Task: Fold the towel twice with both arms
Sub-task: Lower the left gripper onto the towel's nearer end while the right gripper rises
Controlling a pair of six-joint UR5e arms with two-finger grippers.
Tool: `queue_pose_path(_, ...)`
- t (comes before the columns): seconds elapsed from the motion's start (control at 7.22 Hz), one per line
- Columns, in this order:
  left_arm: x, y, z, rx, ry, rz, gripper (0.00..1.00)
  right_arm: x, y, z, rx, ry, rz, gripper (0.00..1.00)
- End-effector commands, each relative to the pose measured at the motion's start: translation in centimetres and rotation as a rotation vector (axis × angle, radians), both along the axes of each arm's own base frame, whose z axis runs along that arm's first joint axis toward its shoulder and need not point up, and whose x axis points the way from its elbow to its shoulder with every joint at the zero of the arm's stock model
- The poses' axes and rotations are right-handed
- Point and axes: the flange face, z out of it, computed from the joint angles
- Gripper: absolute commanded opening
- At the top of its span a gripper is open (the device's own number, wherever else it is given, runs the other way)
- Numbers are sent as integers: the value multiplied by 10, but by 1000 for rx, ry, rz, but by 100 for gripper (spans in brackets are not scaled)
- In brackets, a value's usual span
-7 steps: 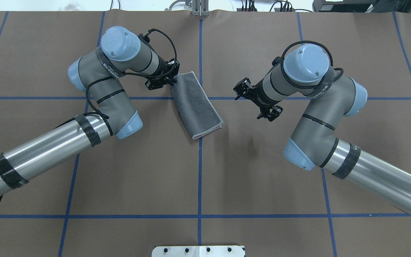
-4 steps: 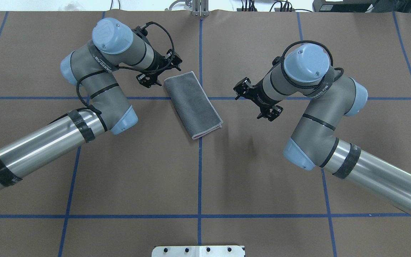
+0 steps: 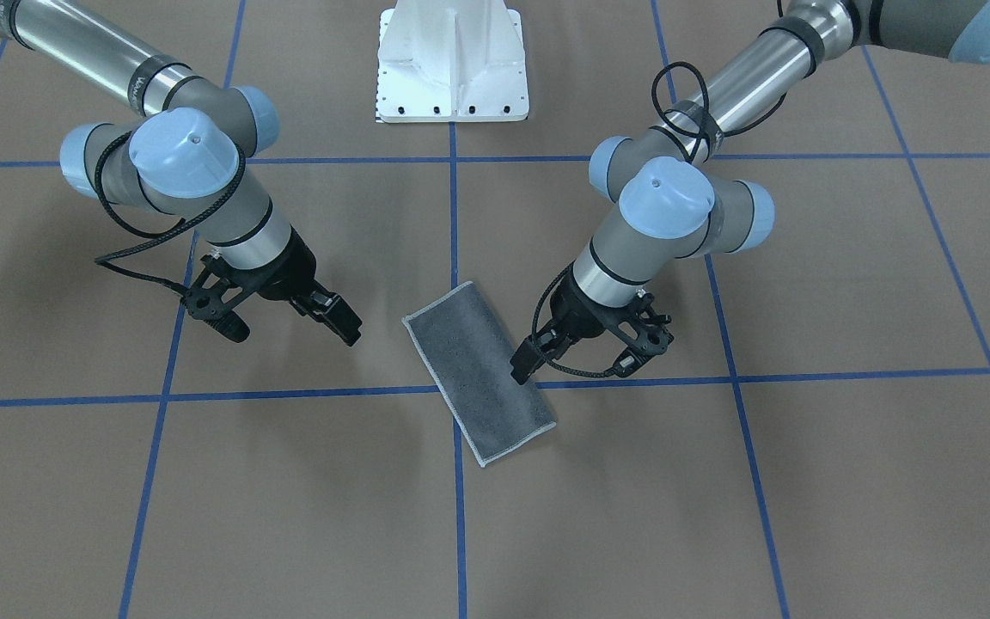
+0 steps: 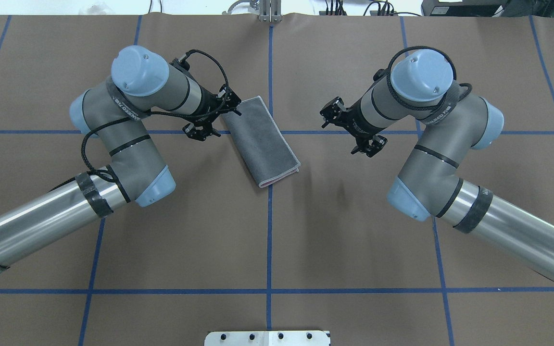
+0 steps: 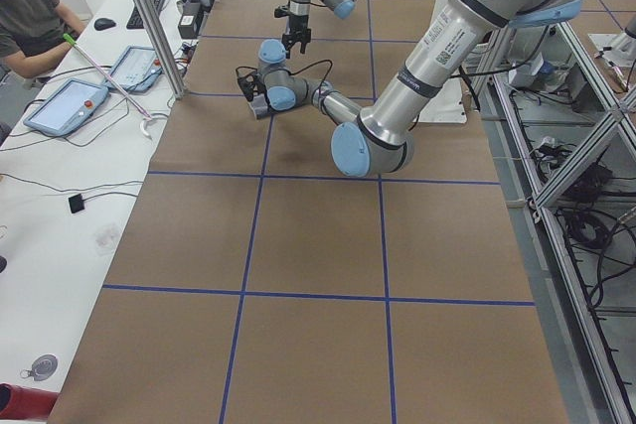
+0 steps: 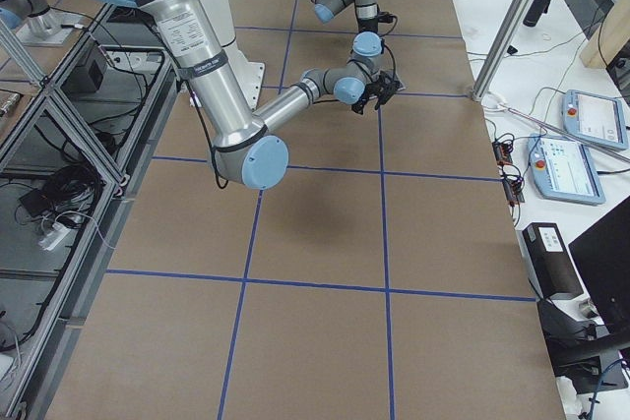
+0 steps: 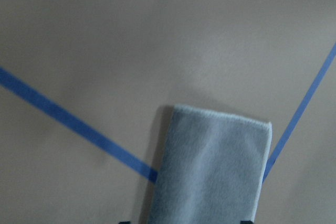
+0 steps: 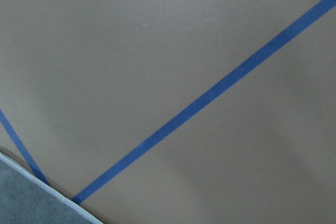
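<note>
The towel [image 4: 261,142] lies flat on the brown table, folded into a narrow rectangle with the dark grey face up and a thin whitish edge at its near end. It also shows in the front view [image 3: 478,378]. My left gripper [image 4: 215,122] is open and empty, raised at the towel's far left edge, with one fingertip [image 3: 522,368] over that edge. The left wrist view shows the towel [image 7: 210,171] below. My right gripper [image 4: 344,130] is open and empty, raised to the right of the towel. The right wrist view catches only a towel corner [image 8: 31,203].
Blue tape lines [image 4: 270,240] cross the brown table cover. The white pedestal base [image 3: 452,60] stands at the robot's side of the table. An operator [image 5: 30,7] sits by tablets on a side bench beyond the far table edge.
My left gripper let go of the towel's far corner, drew away to the left, then came back to the towel's left edge. My right arm shifted slightly up and right. The towel stays flat.
</note>
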Motion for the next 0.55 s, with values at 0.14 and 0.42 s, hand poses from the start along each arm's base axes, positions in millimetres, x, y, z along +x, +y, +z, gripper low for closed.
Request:
queue_pose_path(0.14, 42, 68, -15, -56, -1, -2, 51, 25, -14, 12, 16, 8, -4, 100)
queue_pose_path(0.42, 69, 96, -13, -49, -42, -5, 49, 24, -14, 12, 17, 8, -6, 100)
